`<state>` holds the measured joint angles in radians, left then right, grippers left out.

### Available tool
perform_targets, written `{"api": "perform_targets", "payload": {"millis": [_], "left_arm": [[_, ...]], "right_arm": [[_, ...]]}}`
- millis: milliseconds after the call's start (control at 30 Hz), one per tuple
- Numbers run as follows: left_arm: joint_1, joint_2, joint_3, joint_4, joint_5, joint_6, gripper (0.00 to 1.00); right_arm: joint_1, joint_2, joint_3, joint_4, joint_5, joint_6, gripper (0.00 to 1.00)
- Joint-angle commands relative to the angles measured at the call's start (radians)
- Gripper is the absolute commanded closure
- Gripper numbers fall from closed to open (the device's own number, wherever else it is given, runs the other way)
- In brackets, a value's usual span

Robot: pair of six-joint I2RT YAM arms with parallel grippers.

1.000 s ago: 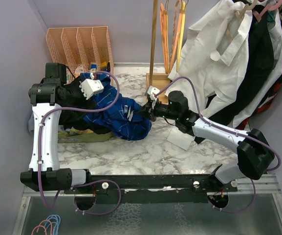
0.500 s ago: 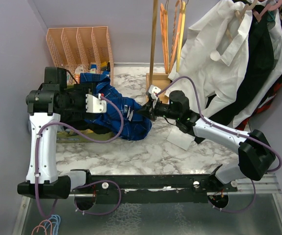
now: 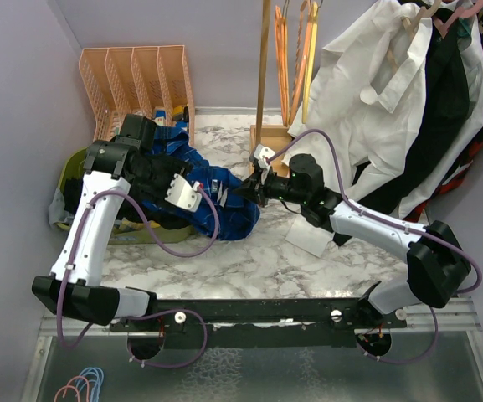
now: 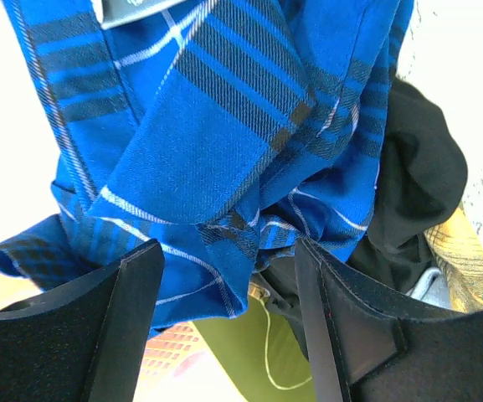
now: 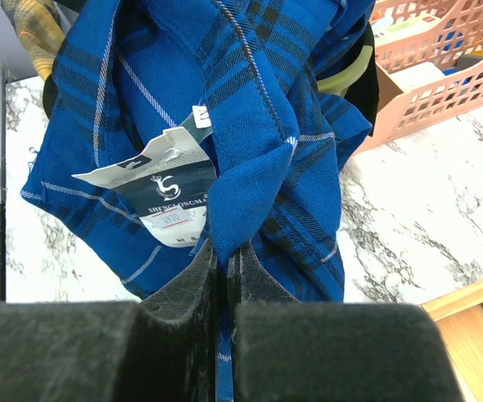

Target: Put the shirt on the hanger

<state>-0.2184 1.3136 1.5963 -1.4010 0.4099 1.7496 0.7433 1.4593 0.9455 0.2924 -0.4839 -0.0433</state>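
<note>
Since the earlier frames the left arm has swung inward and the left gripper (image 4: 228, 251) has moved down over the near side of the shirt (image 3: 224, 205), its fingers apart with plaid folds just ahead of them. The right gripper (image 5: 227, 251) has not shifted and stays clamped on a fold of the shirt beside the paper tag (image 5: 164, 194). The shirt lies heaped on the black garment (image 4: 417, 184) on the marble table (image 3: 249, 260), and a yellow cloth (image 3: 67, 167) shows at the heap's left edge.

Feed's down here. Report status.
Right tool shut on shirt. Left tool open over it. Shirt bunched, not hung. Black garment bunched against it.
</note>
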Motion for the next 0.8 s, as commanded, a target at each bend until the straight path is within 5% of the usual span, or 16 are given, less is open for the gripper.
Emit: {"api": "perform_targets", "payload": {"millis": [0,167,300,533,767], "left_arm": [[-0.005,0.036,0.014,-0.012,-0.088,0.019,0.35],[-0.005,0.043,-0.002,0.035,-0.158,-0.015,0.51],[-0.005,0.039,-0.015,0.098,-0.215,-0.049,1.00],[-0.006,0.017,0.196,0.119,-0.046,-0.233,1.00],[-0.007,0.088,0.605,0.147,0.127,-0.529,1.00]], "right_arm": [[0.005,-0.002,0.036,0.011,-0.012,0.011,0.99],[0.005,-0.009,0.035,-0.007,-0.003,0.006,0.99],[0.005,-0.040,0.031,-0.026,0.000,0.000,0.99],[0.005,-0.169,0.205,-0.230,-0.008,0.066,0.99],[0.005,-0.251,0.529,-0.437,0.059,0.035,0.99]]}}
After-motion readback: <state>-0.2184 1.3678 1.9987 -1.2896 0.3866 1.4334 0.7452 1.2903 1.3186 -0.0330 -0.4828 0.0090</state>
